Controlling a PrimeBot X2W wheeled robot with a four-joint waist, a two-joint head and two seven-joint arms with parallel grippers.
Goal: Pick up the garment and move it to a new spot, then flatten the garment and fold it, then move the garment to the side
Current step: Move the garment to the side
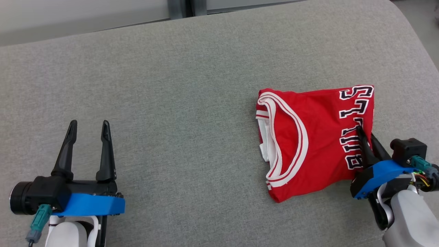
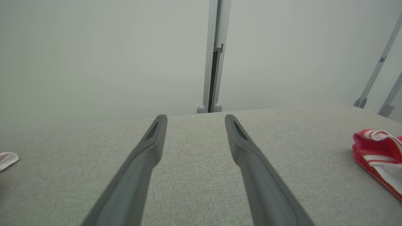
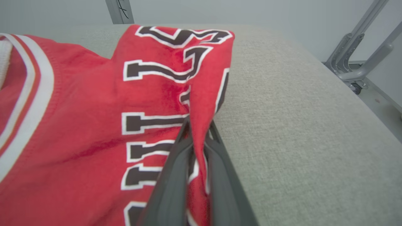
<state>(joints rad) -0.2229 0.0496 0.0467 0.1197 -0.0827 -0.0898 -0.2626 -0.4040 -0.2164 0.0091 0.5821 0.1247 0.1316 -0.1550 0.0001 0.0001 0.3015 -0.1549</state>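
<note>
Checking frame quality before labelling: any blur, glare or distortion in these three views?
Head view: even soft light, no glare, jersey lettering sharp. Left wrist view: left gripper goes soft near the lens, wall flat and hazy. Right wrist view: right gripper blurs toward the bottom edge, jersey lettering crisp, metal legs at right lean, likely wide-angle.

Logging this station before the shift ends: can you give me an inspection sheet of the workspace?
Surface: grey woven fabric tabletop, flat.
Job's things: folded red jersey, white trim, black lettering, lying at the right.
Clutter: small pale scrap at the left edge, unidentifiable.
Grippers: left claw open, off the jersey; right claw shut on the jersey's edge.
Cables: teal plug at the left wrist; coloured wires at the right.
Surroundings: pale wall, grey metal post, grey frame legs.
</note>
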